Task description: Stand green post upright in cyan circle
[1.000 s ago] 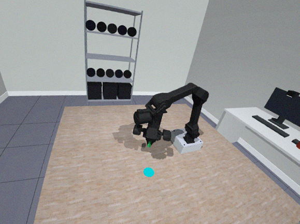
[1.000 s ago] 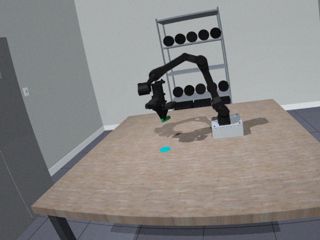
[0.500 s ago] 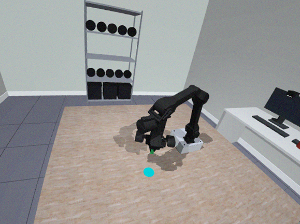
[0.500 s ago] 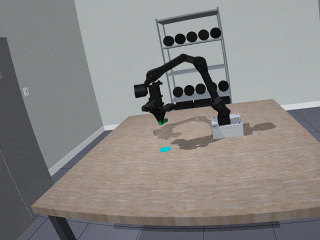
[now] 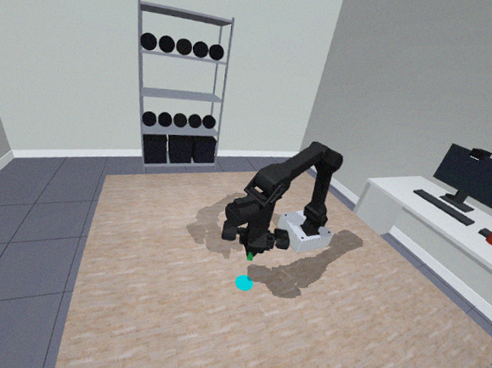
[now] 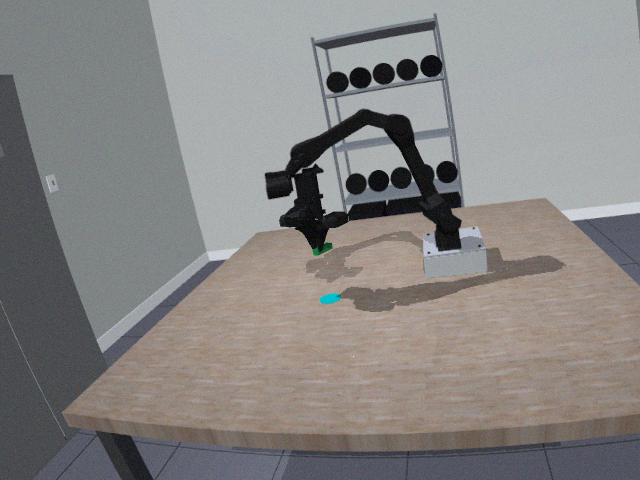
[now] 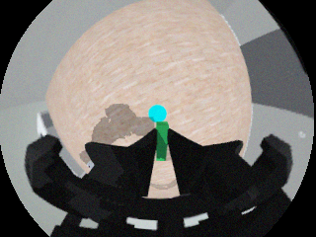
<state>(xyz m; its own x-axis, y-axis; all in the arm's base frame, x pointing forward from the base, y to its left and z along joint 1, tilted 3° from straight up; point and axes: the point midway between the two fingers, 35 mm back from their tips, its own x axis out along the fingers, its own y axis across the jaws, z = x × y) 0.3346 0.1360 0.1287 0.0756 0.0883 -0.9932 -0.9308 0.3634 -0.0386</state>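
One worktop point(image 6: 361, 372) of pale wood grain carries everything that matters, and it is the largest thing in play. One arm stands on it from a grey base block point(image 6: 454, 255), bent over so that its gripper point(image 6: 316, 242) points down, held above the wood. One cyan circle point(image 6: 329, 298) is marked flat on the surface, near the gripper but apart from it, on the side toward the exterior camera. One green post point(image 7: 161, 141) is the smallest item, and it sits between the gripper's fingers, which are closed narrowly on it with only a short green length showing at the tips.

From the wrist view the post runs straight out from between the fingers toward the circle point(image 7: 157, 114), so it looks crosswise to the gripper's axis and roughly level, though its exact tilt is hard to tell.

As a judgement, the post is slim, rigid and light: it should not bend or sag in the grip, but its narrow foot will make it easy to topple when it is let go. Its smooth sides may slip or pivot if pinched near one end, so a firm hold suits it best.
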